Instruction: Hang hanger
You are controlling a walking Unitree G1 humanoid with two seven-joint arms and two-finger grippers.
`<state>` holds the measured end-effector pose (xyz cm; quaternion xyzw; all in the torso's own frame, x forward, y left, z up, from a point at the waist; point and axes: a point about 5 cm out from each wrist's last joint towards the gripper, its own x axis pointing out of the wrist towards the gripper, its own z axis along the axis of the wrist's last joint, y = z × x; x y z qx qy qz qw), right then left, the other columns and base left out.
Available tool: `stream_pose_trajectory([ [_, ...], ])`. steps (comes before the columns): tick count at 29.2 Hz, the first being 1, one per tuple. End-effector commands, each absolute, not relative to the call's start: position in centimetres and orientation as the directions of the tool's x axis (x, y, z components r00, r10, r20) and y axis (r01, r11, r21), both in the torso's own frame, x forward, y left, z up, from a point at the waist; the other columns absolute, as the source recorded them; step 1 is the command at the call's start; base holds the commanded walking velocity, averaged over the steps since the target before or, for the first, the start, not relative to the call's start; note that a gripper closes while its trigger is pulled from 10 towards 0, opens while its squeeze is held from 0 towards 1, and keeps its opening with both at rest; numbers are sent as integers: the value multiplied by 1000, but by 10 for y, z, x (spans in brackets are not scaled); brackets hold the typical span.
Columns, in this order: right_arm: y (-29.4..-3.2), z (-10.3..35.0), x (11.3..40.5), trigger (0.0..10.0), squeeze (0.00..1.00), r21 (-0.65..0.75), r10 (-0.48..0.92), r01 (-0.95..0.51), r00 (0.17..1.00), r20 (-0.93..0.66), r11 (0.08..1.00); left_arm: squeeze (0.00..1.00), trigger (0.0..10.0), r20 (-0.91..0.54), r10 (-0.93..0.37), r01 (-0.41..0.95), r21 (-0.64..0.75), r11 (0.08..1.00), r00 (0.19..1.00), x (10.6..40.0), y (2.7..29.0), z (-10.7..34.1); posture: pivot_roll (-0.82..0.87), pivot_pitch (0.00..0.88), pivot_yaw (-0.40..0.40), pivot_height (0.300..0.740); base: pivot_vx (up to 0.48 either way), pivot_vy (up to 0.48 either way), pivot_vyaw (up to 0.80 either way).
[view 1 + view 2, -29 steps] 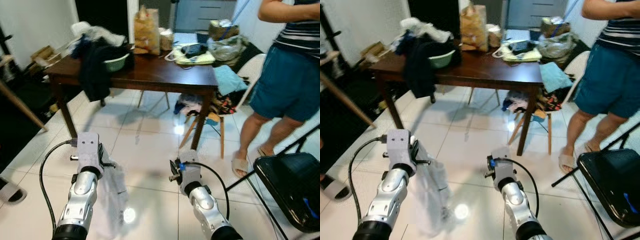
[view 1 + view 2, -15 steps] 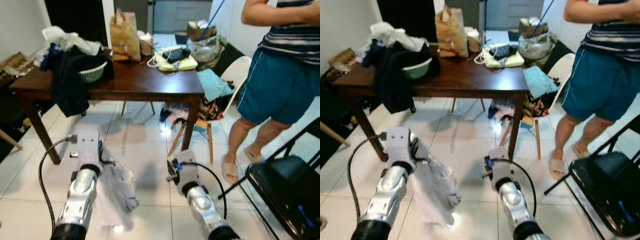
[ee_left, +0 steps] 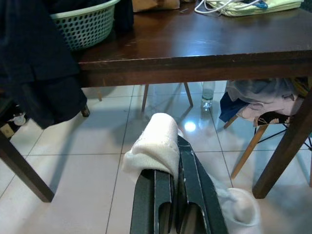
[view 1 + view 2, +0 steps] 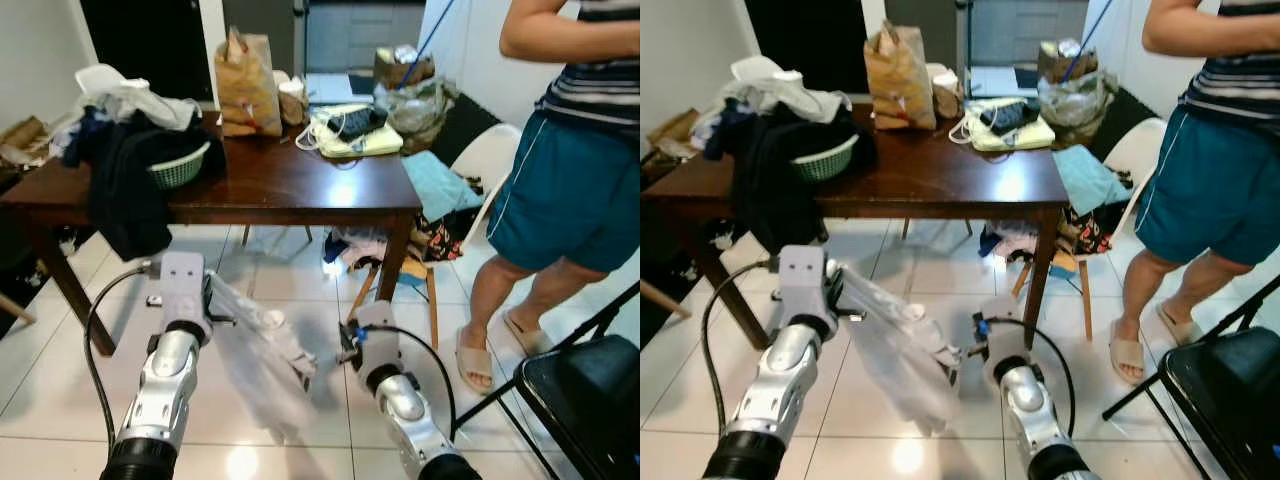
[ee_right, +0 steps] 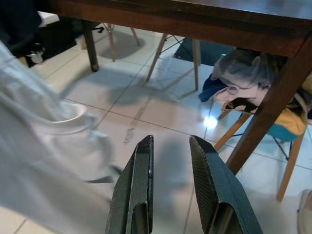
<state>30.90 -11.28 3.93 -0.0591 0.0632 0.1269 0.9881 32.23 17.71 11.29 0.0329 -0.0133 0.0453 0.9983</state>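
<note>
Left gripper clamped on one white garment, cloth rolled over the left fingers and hanging down toward the floor. Garment swung out to the right of that gripper, its far end just beside the right gripper. No hanger shape made out under the cloth; cannot tell. Right gripper held low over the tiles, fingers parted, nothing between them. Ahead of both grippers, one dark wooden table. On it: one green basket, one brown paper bag, a heap of dark and white clothes. Beyond the right gripper, one wooden chair with clothing. One person in blue shorts well to its right. No legible writing.
</note>
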Motion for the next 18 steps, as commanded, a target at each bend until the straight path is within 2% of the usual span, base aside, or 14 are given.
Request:
stream_pose_trajectory([
  [1, -117, 42, 311, 10000, 0, -96, 223, -235, 967, -122, 967, 0, 10000, 53, 86, -89, 68, 994, 995, 324, 179, 121, 68, 0, 11, 740, 368, 0, 0],
  [11, -128, 54, 321, 10000, 0, -121, 145, -153, 987, -73, 981, 0, 10000, 148, 96, -105, 56, 993, 984, 341, 185, 156, 64, 0, 17, 740, 372, 0, 0],
  [15, -145, 69, 327, 10000, 0, -62, 4, -3, 1000, 14, 998, 0, 10000, 278, 68, -89, 66, 994, 958, 355, 185, 205, 55, 0, 28, 740, 380, 0, 0],
  [18, -148, 71, 328, 10000, 0, -68, -19, 20, 1000, 20, 998, 0, 10000, 302, 66, -90, 68, 994, 951, 356, 186, 215, 55, 0, 25, 740, 382, 0, 0],
])
